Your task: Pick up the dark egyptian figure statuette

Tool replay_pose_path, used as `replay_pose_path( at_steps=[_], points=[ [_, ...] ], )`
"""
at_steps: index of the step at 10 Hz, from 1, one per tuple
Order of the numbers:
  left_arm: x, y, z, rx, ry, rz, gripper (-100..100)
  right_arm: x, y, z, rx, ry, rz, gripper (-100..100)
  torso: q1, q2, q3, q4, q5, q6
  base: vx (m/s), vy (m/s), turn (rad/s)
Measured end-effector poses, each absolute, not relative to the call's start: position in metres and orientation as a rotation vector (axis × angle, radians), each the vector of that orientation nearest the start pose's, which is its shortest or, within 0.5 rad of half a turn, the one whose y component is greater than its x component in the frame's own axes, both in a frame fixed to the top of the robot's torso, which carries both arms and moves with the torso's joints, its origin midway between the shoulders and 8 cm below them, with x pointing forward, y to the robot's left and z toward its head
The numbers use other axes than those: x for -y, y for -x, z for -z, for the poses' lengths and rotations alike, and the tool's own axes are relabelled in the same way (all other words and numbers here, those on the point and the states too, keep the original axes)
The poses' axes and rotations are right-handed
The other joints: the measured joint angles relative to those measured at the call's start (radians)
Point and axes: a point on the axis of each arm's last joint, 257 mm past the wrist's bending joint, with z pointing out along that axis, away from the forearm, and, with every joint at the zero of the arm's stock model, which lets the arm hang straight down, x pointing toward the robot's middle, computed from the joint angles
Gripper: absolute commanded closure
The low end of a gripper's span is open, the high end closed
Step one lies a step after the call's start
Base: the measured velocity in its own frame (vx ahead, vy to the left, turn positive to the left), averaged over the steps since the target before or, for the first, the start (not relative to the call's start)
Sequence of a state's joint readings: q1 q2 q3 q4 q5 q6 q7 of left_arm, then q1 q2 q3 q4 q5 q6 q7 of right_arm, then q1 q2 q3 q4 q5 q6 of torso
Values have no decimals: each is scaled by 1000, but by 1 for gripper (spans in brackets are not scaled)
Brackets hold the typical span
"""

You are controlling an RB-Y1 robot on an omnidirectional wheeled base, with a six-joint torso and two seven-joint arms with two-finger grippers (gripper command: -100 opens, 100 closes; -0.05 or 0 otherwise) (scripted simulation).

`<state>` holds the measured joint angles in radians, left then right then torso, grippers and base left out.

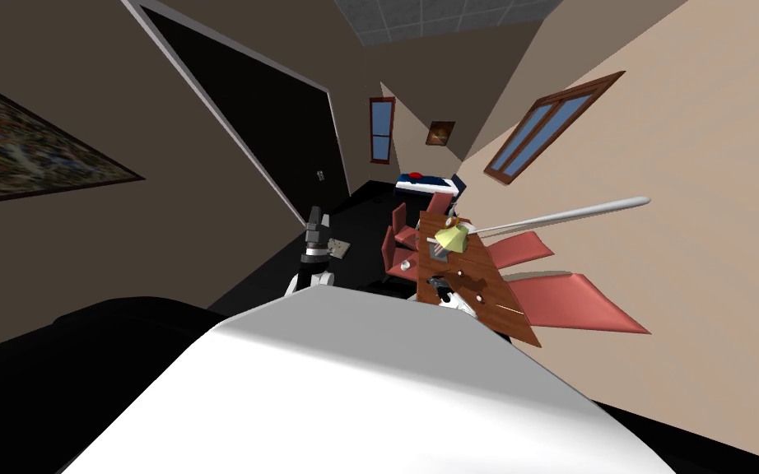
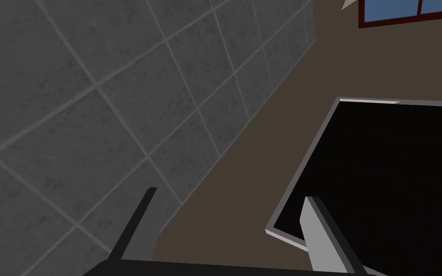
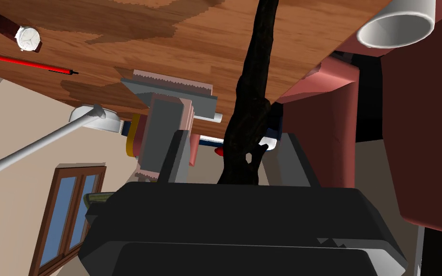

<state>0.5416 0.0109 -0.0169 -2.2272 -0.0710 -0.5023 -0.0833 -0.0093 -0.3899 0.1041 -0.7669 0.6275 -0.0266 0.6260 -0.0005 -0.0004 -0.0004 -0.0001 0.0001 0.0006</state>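
The dark statuette (image 3: pixel 251 96) is a thin black figure standing on the wooden table (image 3: pixel 167 24). It reaches down between the fingers of my right gripper (image 3: pixel 234 134), as far as the gripper's body. The fingers are narrower than full width but open. The statuette sits close to one finger (image 3: pixel 294 158), with a visible gap to the other. In the head view the right gripper (image 1: pixel 444 290) is at the table's near end (image 1: pixel 493 300). My left arm (image 1: pixel 316 239) is raised off to the left, its gripper (image 2: pixel 229 194) open and holding nothing.
On the table lie a wristwatch (image 3: pixel 26 37), a red pen (image 3: pixel 30 63), a white cup (image 3: pixel 397 24) and a grey and pink stack (image 3: pixel 167 120). A lamp (image 1: pixel 452 237) with a long white arm stands there too. Red chairs (image 1: pixel 575 300) ring the table.
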Motion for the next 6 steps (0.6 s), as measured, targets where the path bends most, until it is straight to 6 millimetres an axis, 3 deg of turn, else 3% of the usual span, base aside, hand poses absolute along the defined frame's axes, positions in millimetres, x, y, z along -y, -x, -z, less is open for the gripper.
replay_pose_path(
  at_steps=[3, 4, 5, 6],
  points=[
    [-271, -352, 14, -747, 641, 1166, 0, 431, -373, 546, -2327, -54, 229, 100, 1, 1, 0, 0, 1, 0, 0, 0, 0],
    [-271, -352, 14, -747, 641, 1166, 0, 431, -373, 546, -2327, -54, 229, 0, 1, 1, 0, 0, 1, 0, 0, 0, 0],
    [-271, -352, 14, -747, 641, 1166, 0, 431, -373, 546, -2327, -54, 229, 100, 1, 1, 0, 0, 1, 0, -66, 49, 194],
    [-271, -352, 13, -746, 641, 1166, 0, 443, -373, 544, -2330, -64, 239, 100, 3, 4, 2, 0, 1, -1, -137, 104, 198]
  ],
)
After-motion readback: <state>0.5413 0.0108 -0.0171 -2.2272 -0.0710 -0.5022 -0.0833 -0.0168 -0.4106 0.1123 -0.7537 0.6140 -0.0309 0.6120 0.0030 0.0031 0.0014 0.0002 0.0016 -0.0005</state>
